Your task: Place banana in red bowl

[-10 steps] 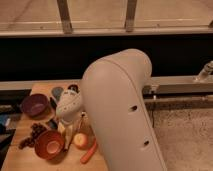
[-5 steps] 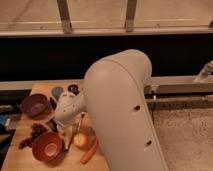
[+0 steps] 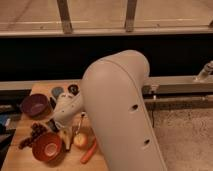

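Sitting at the near left of the table (image 3: 22, 159), the red bowl (image 3: 47, 146) has no banana in it yet. Just right of it the gripper (image 3: 64, 131) is closed, apparently empty, low over the table beside the apple (image 3: 80, 140). Picking up the banana and carrying it into the bowl remain.

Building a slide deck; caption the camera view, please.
Claw shut and empty, between red bowl and apple on the wooden table.
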You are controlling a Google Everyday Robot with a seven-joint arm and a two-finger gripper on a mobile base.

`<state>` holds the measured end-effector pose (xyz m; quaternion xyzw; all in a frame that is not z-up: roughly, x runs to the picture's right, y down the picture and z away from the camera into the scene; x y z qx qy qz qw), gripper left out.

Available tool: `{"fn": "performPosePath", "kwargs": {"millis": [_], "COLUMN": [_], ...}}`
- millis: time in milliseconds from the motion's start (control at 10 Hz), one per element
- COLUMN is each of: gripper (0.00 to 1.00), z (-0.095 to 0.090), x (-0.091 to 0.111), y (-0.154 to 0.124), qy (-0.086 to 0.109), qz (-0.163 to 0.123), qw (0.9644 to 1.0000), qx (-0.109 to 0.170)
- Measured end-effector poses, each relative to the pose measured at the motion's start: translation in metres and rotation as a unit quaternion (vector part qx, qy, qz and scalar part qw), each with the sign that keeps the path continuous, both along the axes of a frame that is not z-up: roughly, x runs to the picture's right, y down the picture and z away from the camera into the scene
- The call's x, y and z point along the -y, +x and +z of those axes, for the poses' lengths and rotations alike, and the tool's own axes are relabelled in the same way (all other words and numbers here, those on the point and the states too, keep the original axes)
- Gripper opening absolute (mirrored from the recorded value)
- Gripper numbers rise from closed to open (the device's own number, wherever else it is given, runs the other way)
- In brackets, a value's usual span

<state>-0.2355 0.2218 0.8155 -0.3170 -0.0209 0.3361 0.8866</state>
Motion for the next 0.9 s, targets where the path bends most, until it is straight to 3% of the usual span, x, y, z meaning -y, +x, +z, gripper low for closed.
{"fn": "performPosePath", "kwargs": {"millis": [200,500,900], "gripper": [0.00,0.00,0.00], "z": [-0.004,-0.009,-0.042], "x": [0.017,0.059,0.122], "y": [0.006,0.027,0.053], "qy": [0.004,0.004,0.029], "qz": [0.004,0.030,0.054], "qw": [0.9999,0.9994,0.9982], "qx": [-0.013,-0.016,0.000]}}
